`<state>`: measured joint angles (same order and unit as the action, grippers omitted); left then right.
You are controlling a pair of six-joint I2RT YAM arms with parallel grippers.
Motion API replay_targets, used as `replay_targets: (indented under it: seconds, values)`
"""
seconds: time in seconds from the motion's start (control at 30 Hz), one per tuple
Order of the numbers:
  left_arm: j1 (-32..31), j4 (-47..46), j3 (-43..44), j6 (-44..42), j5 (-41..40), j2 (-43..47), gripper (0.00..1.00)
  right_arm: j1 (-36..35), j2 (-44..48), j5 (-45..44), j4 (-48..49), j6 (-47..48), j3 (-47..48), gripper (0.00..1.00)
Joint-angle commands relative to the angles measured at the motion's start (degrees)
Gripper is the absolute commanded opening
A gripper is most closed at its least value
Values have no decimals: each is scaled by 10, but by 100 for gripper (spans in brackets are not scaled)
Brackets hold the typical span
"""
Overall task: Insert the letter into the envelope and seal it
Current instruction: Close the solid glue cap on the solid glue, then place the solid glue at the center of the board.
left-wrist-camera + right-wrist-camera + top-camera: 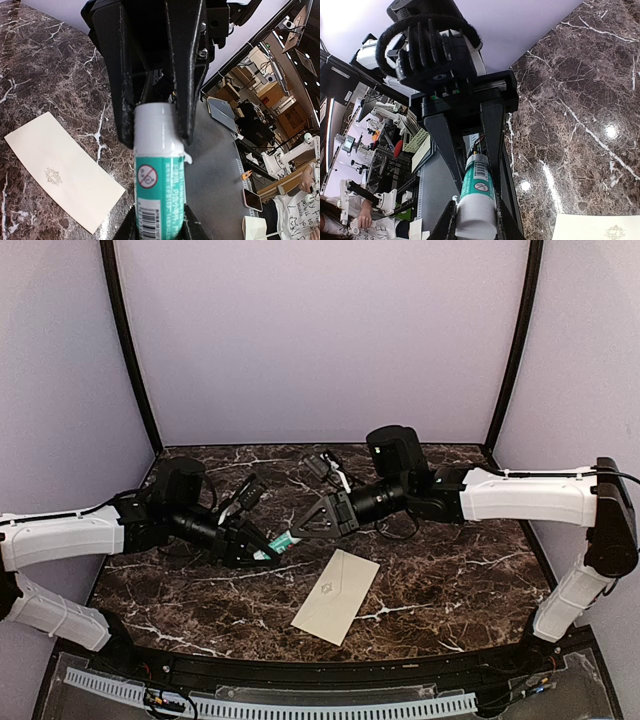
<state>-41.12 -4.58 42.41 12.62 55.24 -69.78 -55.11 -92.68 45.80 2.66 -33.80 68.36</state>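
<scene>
The cream envelope lies flat on the marble table, emblem up, in front of both grippers; it also shows in the left wrist view and the right wrist view. The letter is not in view. A glue stick with a green body and white cap hangs above the table between the grippers. My left gripper is shut on the green body. My right gripper is shut on the white cap.
A small black and white camera is fixed to the right gripper. Dark poles stand at the back corners. The table's front edge has a black rim.
</scene>
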Motion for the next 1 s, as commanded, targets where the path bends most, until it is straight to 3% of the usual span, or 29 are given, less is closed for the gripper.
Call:
replay_targets:
  seconds: [0.0,0.4,0.53,0.6,0.83,0.97]
  values:
    - [-23,-111,66,-6,-20,-15,0,-46,-20,41,33,-9,-9,0]
    - [-23,-145,89,6,-38,-33,0,-53,-17,54,44,-11,-23,0]
    - [-22,-115,88,-8,-45,-28,0,-45,-5,34,23,2,-24,0]
    - [-23,-82,81,-24,-61,-16,0,-33,9,4,-6,23,-20,7]
    - [-23,-21,10,-34,-179,59,0,19,103,-159,-19,65,-36,56]
    - [-22,-45,-23,-1,-272,78,0,37,112,-211,-14,68,-39,62]
